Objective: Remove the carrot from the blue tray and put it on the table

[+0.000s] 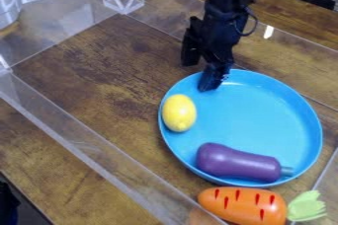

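Note:
The carrot [243,206], orange with a light-green top, lies on the table [106,81] at the bottom edge of the view, just outside the blue tray's [264,111] near rim. My gripper [201,73] hangs open and empty over the tray's far-left rim, pointing down, far from the carrot. One finger [211,79] reaches down to the rim.
A yellow lemon-like ball [179,113] and a purple eggplant [240,163] lie on the tray. Clear acrylic walls [79,120] border the table on the left and at the back.

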Tool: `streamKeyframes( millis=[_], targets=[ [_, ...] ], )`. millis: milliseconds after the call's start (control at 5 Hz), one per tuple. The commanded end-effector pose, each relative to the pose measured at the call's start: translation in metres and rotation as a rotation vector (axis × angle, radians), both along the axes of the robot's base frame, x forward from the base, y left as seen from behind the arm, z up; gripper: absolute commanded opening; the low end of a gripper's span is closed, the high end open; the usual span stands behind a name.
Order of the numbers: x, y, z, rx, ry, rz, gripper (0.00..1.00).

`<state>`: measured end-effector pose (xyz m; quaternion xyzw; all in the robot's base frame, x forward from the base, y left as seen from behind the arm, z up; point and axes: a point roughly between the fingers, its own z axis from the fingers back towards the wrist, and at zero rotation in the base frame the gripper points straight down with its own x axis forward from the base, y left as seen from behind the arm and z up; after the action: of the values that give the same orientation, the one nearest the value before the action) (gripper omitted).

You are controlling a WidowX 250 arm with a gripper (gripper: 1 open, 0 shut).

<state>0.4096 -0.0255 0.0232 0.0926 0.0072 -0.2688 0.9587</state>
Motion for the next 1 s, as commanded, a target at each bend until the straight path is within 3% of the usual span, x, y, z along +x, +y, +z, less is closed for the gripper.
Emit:
streamKeyframes(
  millis=[0, 600, 800],
  targets=[
    [-0.0051, 0.0189, -0.0158, 0.006, 0.043, 0.089, 1.0],
    [0.004, 0.0264, -0.0212, 0.012, 0.085, 0.031, 1.0],
    [-0.0004, 0.0264, -0.0215, 0.008, 0.099, 0.047, 1.0]
  ],
)
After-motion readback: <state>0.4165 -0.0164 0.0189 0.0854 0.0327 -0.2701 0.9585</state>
